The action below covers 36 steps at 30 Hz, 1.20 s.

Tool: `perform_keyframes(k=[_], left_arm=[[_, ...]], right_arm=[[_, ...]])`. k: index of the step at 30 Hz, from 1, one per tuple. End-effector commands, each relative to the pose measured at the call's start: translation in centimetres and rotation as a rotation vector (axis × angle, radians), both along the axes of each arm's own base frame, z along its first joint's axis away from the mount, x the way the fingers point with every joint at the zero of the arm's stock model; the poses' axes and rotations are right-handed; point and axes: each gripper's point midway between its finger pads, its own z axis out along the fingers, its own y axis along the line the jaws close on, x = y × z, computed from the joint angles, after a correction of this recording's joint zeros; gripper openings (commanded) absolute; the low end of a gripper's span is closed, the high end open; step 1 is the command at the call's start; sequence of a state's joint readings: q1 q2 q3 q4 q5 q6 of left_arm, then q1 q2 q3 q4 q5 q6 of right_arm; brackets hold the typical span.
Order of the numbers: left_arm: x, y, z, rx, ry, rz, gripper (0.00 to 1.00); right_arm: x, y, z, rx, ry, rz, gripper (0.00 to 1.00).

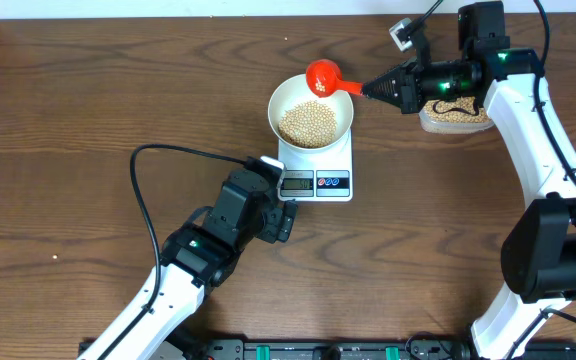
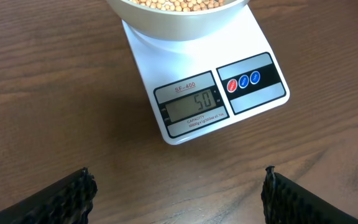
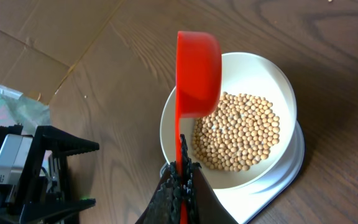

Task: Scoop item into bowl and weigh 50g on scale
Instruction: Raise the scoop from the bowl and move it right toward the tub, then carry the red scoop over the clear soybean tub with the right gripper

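On the scale (image 1: 340,160), mid-table: the white bowl (image 1: 280,100) sits square on the platform, with beans (image 1: 313,122) heaped over its floor. The display (image 2: 197,102), read from the left wrist view, shows 50. Target weight looks met.

Right gripper (image 3: 180,173): jaws closed tight on the handle of the red scoop (image 3: 199,68), nothing else held. The scoop head hangs over the bowl's rim on the side toward the right arm, with no contact apparent. The overhead view shows a few pale beans in the cup. The wrist view sees only its outer wall, so the count is unknown.

Left gripper (image 2: 179,190): fingers spread wide and empty, hovering low over bare table (image 2: 55,93) just in front of the scale, apart from it. Its main use looks to be giving its camera a view of the readout.

A clear tub (image 1: 455,118) of spare beans lies under the right forearm, well right of the bowl.

Judgement on the step: dosing is at its end, and the job now is to add nothing.
- Roll the scoop level so leftovers cannot spill, then lift it and carry it right to the tub, clear of the rim.
- A knock on bowl or platform would upset the number, and one stray bean might tip it over.
- The left arm is best kept off the scale.
- Check the reading once the scoop is away and the digits settle.
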<state>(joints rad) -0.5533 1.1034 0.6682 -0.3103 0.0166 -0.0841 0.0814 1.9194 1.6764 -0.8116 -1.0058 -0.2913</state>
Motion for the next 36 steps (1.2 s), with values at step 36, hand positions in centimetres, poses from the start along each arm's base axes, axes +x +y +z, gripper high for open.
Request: perform_keyframes(k=[36], left_arm=[[0.1, 0.1, 0.0, 0.008, -0.001, 0.002, 0.88]], right_arm=[[-2.4, -24.6, 0.7, -0.525, 0.116, -0.688, 0.01]])
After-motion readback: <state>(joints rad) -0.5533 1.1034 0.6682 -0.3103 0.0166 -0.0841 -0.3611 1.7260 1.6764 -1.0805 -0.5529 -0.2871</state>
